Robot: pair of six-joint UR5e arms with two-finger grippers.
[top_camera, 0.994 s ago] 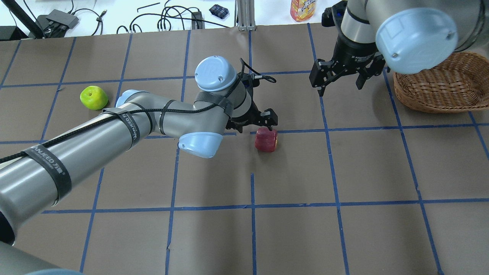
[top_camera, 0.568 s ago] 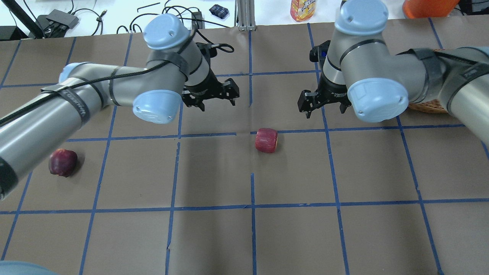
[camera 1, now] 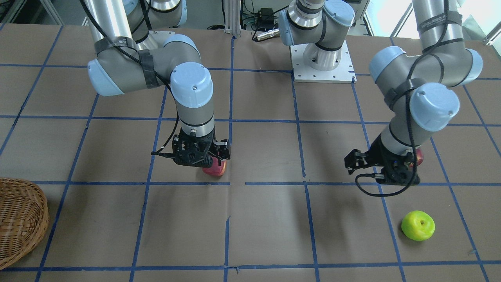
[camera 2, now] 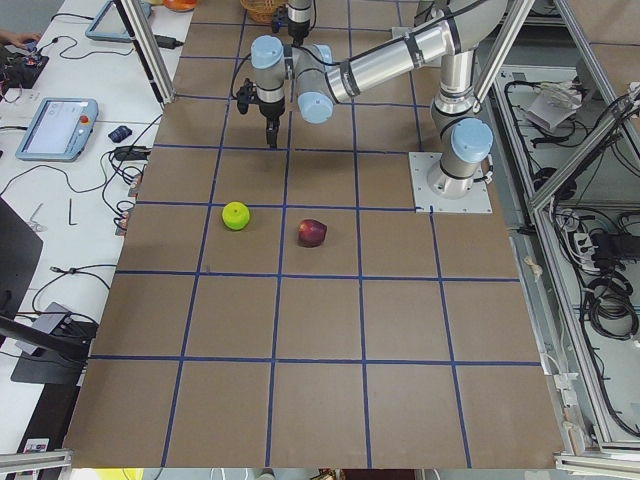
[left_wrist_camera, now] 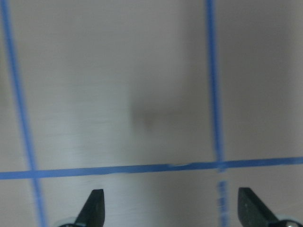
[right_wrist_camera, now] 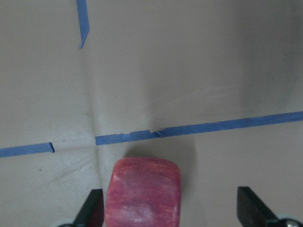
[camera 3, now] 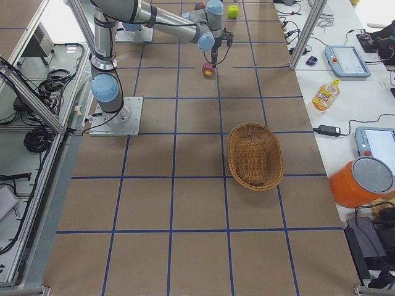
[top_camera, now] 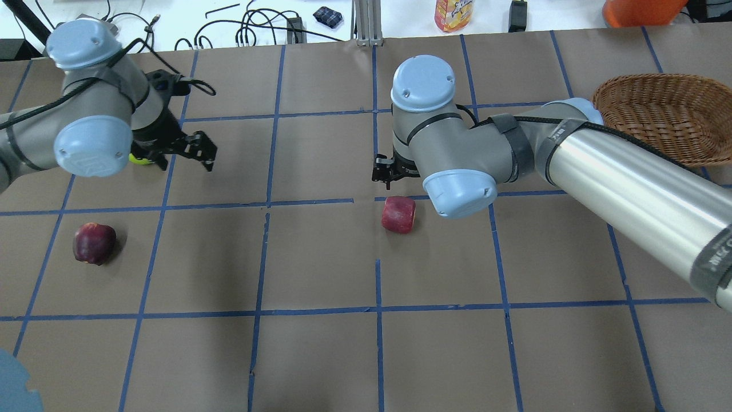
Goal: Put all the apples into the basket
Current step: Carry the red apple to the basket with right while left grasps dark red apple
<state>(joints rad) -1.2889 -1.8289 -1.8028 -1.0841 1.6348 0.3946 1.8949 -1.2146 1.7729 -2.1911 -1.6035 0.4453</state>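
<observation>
The red apple (top_camera: pixel 398 214) lies on the brown paper near the table's middle. My right gripper (top_camera: pixel 393 174) hangs open just above and behind it. In the right wrist view the red apple (right_wrist_camera: pixel 144 198) sits between the open fingertips (right_wrist_camera: pixel 92 210), nearer the left one. The dark purplish apple (top_camera: pixel 94 243) lies at the left. The green apple (camera 1: pixel 418 225) lies beyond it, mostly hidden in the overhead view by my left arm. My left gripper (top_camera: pixel 186 159) is open and empty over bare paper beside the green apple. The wicker basket (top_camera: pixel 663 114) stands empty at the far right.
Blue tape lines grid the brown paper. Beyond the table's far edge lie cables, a juice bottle (top_camera: pixel 453 14) and an orange container (top_camera: pixel 640 11). The right arm's long forearm (top_camera: pixel 629 177) spans the area between the red apple and the basket.
The left gripper left the red apple on the table and swung left to the green apple. The right arm swung from beside the basket to above the red apple.
</observation>
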